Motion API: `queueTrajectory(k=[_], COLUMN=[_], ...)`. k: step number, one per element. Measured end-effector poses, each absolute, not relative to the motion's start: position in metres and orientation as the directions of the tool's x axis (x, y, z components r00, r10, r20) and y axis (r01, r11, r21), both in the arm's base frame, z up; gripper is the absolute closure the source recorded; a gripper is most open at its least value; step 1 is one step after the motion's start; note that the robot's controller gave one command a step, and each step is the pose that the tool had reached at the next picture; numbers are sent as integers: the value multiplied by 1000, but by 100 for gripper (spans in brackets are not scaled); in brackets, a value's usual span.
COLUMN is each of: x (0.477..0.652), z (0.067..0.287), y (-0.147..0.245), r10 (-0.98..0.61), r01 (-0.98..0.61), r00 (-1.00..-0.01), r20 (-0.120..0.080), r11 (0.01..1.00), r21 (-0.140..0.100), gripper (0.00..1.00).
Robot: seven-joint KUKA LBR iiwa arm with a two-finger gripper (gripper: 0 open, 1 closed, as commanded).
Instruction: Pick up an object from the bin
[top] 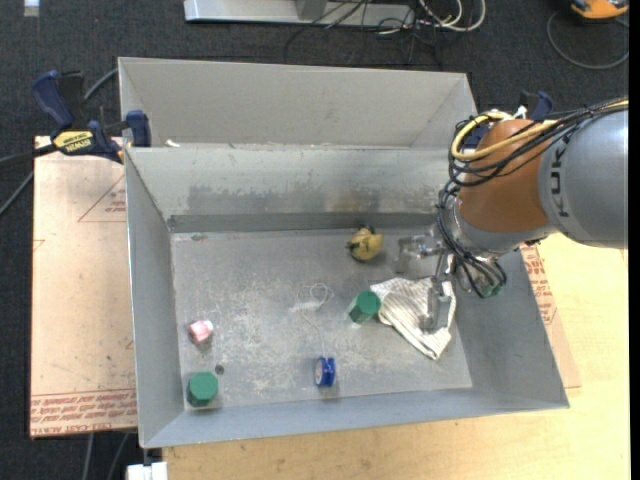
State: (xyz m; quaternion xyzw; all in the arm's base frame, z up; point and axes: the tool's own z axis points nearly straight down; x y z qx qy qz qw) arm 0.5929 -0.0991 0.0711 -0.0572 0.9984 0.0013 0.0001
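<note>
The grey metal bin (pixel 150 308) is entered from the right by the arm, whose orange-covered wrist (pixel 500 193) stands above the jaws. The jaws are lowered onto a crumpled white cloth (pixel 412 316), which lies directly beneath them on the bin floor. Whether they are spread, pressed together or pinching a fold cannot be told, as the cloth is bunched about them.

A green cap (pixel 363 308) is seen just left of the jaws, at the cloth's edge. A green cylinder (pixel 202 388) stands well apart to their left, by the front corner. A small yellow lump (pixel 365 245) lies left of the jaws and toward the back wall, clear of the cloth. A pink piece (pixel 201 331) lies far to the left, and a blue piece (pixel 324 371) lies left of the jaws, nearer the front wall.

The step in hand is judged to be the grasp of the cloth. A raised fold should be taken rather than a flat layer, and the closing finished before any lift is begun. The lift is best made straight up, so that the green cap is not dragged along. As the cloth is limp and will hang, enough height should be gained to clear the bin wall.
</note>
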Motion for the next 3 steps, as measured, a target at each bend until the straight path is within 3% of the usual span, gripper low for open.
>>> queueTrajectory(k=[1, 2, 3], x=[597, 597, 604], z=[71, 71, 174], y=[-91, -91, -83], r10=[-458, -458, -454], r01=[-458, -458, -454], r00=[-889, -889, -891], r20=[-5, -5, -9], r11=[889, 889, 891], r21=[-1, -2, -2], gripper=[100, 100, 100])
